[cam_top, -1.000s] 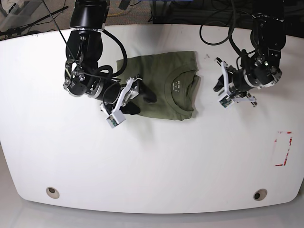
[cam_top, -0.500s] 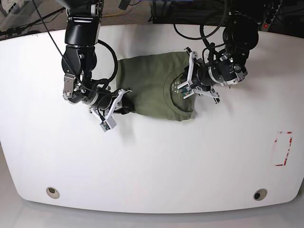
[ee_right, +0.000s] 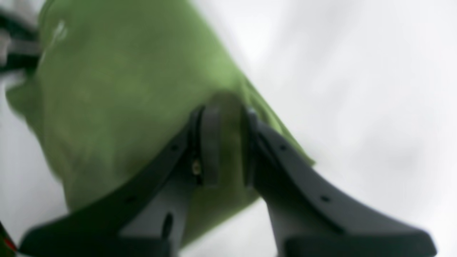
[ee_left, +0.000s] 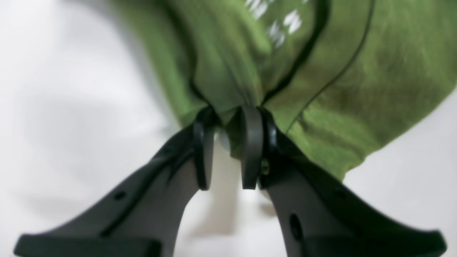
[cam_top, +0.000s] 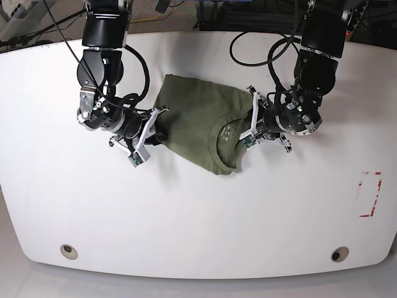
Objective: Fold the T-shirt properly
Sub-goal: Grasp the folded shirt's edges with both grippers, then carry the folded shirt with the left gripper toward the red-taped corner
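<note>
The olive-green T-shirt [cam_top: 195,127] lies as a folded bundle at the middle of the white table [cam_top: 198,211], with its collar [cam_top: 226,131] toward the right. My left gripper [cam_top: 251,131] is shut against the shirt's collar-side edge. In the left wrist view the gripper [ee_left: 227,119] presses on bunched cloth [ee_left: 321,89] next to the neck seam. My right gripper [cam_top: 155,128] is shut on the opposite edge. In the right wrist view the gripper [ee_right: 230,114] has blurred green cloth [ee_right: 117,100] between its pads.
A red tape rectangle [cam_top: 370,194] marks the table at the right. Two round holes [cam_top: 69,251] [cam_top: 339,254] sit near the front edge. Cables and dark equipment [cam_top: 211,15] lie beyond the back edge.
The arm on the base view's right came in from the side already shut and pressed against the collar edge. The other arm closed on the opposite edge. The shirt has skewed and shifted slightly toward the front.
</note>
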Motion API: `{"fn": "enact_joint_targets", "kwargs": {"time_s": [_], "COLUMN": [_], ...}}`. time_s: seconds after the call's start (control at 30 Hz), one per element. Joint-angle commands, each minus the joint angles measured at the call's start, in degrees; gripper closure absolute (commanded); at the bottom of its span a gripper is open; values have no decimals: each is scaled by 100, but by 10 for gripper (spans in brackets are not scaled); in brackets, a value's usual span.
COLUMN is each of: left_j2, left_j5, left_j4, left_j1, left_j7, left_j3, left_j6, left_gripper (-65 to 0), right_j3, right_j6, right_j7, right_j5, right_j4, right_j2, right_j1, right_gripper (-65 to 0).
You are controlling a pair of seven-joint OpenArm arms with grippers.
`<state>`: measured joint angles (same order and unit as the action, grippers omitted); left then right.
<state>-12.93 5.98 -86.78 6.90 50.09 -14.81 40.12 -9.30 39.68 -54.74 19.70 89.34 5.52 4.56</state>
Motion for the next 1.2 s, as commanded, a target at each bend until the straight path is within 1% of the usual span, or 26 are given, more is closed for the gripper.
{"fn": "enact_joint_targets", "kwargs": {"time_s": [0.0,0.1,0.2,0.3,0.37,0.5,0.63,0.8,0.83,0.97,1.1,1.17], "left_j2": [-162,-180,-364,-461,-470,-443,-435,-417,-417,-417,-399,-259], "left_j5": [-22,-57,-57,-31,-31,-31,-31,-31,-31,-31,-31,-57], "left_j4": [-355,-662,-917,-1146,-1278,-1541,-1691,-1840,-1858,-1893,-1893,-1893], "left_j1": [159,159,132,27,-96,-439,-676,-905,-940,-1019,-1046,-1037], "left_j7": [-20,-20,-20,-11,-11,-11,-11,-11,-11,-11,-11,-11], "left_j3": [35,35,35,43,96,492,712,861,887,923,923,923], "left_j6": [-12,-12,-12,-12,-12,-12,-12,-12,-12,-12,-12,-12], "left_gripper": [-107,-107,-107,-107,-107,-107,-107,-108,-108,-108,-108,-110], "right_j3": [-15,-6,-6,-6,38,407,794,1462,1603,2068,2499,2728], "right_j6": [32,32,32,32,32,32,32,32,32,32,32,32], "right_j7": [-7,-7,37,397,511,591,573,529,467,256,248,239], "right_j5": [91,82,74,74,74,91,82,82,82,82,91,91], "right_j4": [539,565,292,-121,-341,-508,-138,301,354,433,415,415], "right_j2": [121,261,393,499,551,631,587,578,560,296,-20,-213], "right_j1": [120,120,164,190,182,103,-223,-610,-636,-706,-715,-715], "right_gripper": [-87,-87,-87,-87,-87,-82,-82,-86,-86,-82,-86,-86]}}
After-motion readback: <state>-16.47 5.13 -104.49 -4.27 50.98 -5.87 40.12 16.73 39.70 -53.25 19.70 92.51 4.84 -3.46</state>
